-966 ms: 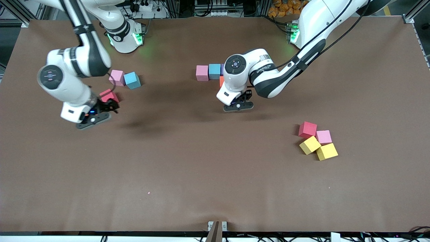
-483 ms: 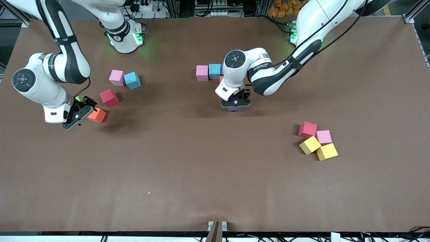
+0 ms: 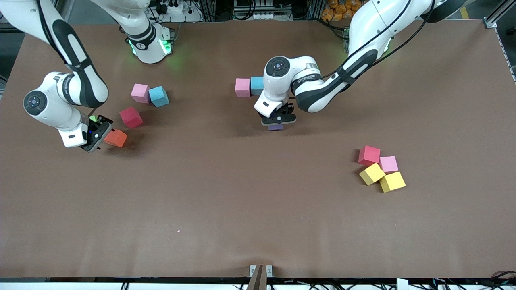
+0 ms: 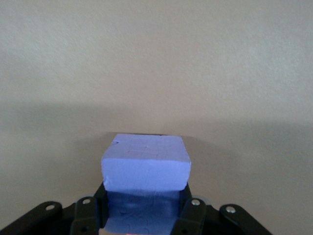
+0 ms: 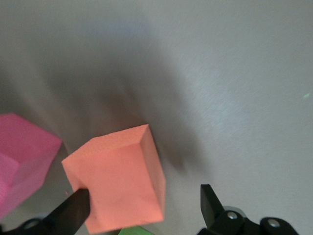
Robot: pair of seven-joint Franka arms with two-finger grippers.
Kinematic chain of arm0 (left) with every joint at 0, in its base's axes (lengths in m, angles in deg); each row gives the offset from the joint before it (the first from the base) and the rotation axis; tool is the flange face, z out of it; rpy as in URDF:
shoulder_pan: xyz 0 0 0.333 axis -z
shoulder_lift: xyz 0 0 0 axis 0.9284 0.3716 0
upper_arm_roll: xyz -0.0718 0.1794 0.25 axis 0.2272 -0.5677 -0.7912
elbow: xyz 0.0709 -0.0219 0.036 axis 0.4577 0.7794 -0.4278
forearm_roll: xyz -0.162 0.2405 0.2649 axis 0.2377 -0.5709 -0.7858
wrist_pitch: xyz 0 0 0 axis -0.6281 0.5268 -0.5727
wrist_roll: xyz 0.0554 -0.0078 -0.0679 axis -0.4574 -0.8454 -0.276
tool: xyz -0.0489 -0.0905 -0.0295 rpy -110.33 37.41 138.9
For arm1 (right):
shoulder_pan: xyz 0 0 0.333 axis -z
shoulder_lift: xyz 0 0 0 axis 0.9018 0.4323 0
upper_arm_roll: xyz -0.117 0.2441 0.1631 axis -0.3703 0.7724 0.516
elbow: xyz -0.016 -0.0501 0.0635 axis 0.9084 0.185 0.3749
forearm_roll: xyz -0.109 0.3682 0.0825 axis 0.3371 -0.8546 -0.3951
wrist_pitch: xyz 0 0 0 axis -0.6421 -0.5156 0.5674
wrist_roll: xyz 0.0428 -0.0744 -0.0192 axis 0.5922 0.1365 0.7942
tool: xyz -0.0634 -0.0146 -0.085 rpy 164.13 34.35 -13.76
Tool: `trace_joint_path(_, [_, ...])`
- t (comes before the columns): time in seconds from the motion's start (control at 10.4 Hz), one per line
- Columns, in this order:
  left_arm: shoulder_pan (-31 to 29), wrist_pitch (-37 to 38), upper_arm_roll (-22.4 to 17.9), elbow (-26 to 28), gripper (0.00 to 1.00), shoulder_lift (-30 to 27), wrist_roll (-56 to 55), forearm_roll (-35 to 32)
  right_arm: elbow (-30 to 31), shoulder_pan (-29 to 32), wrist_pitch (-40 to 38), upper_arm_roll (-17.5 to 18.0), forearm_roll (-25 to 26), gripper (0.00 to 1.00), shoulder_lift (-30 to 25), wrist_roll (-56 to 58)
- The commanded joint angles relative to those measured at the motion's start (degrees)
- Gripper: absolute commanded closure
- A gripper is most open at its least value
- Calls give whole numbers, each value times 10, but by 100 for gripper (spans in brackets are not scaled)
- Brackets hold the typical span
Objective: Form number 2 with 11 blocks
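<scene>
near the middle of the table, toward the robots' bases, the left gripper [image 3: 278,120] pinches a purple block [image 3: 275,127], its fingers pressed onto two sides of the cube; the left wrist view shows the same purple block [image 4: 145,164] clamped between the two pads, with bare table around it. whether it touches the table cannot be told. just beside the left arm's wrist sit a pink block [image 3: 242,87] and a blue block [image 3: 256,85], touching side by side in a row; the arm hides whatever lies next to the blue one.

toward the right arm's end of the table, the right gripper [image 3: 98,135] has its fingers spread wide, low by an orange block [image 3: 116,138]. in the right wrist view the orange block [image 5: 116,184] lies between the spread fingers, tilted on an angle to them, and it is not gripped. a sliver of green block [image 3: 93,118] shows at the gripper, mostly hidden. a red block [image 3: 131,117] sits near the orange one, farther from the front camera, and farther still a second pink block [image 3: 140,93] touches a second blue block [image 3: 159,96].

toward the left arm's end, nearer the front camera, four blocks cluster: another red block [image 3: 369,155], another pink block [image 3: 388,164], and two yellow blocks [image 3: 371,174] [image 3: 392,181], touching or almost so.
</scene>
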Motion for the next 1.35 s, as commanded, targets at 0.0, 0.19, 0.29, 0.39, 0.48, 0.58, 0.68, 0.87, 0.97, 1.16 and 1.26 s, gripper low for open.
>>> trace_joint_path(0.0, [13,-13,-9,1,45,5,-23,-20,3,23,-6,13,-11,0,3,53])
trace_joint_path(0.19, [14,-16,-10,3,45,6,-23,-20,-16,23,-67,20,-33,0,-8,59])
trace_joint_path(0.29, [14,-15,-10,3,45,6,-23,-20,-15,21,-69,22,-40,0,-13,68])
trace_joint_path(0.39, [19,-16,-10,4,44,9,-35,-21,-15,22,-69,35,-41,0,-19,69])
trace_joint_path(0.48, [24,-17,-10,3,44,12,-38,-21,-16,22,-77,38,-41,0,-24,69])
trace_joint_path(0.58, [30,-17,-16,4,44,13,-41,-25,-15,22,-82,38,-41,0,-25,77])
trace_joint_path(0.68, [38,-17,-25,5,44,13,-49,-30,-14,22,-82,38,-42,0,-25,92])
trace_joint_path(0.87, [48,-17,-31,6,44,14,-55,-34,-12,24,-77,38,-42,0,-22,112])
trace_joint_path(0.97, [48,-18,-32,6,44,15,-56,-35,-10,24,-72,37,-42,0,-20,120])
trace_joint_path(1.16, [51,-24,-32,7,44,15,-56,-35,-8,24,-55,37,-42,0,-15,161])
trace_joint_path(1.26, [53,-24,-32,10,45,15,-56,-35,-6,24,-53,36,-42,0,-14,171])
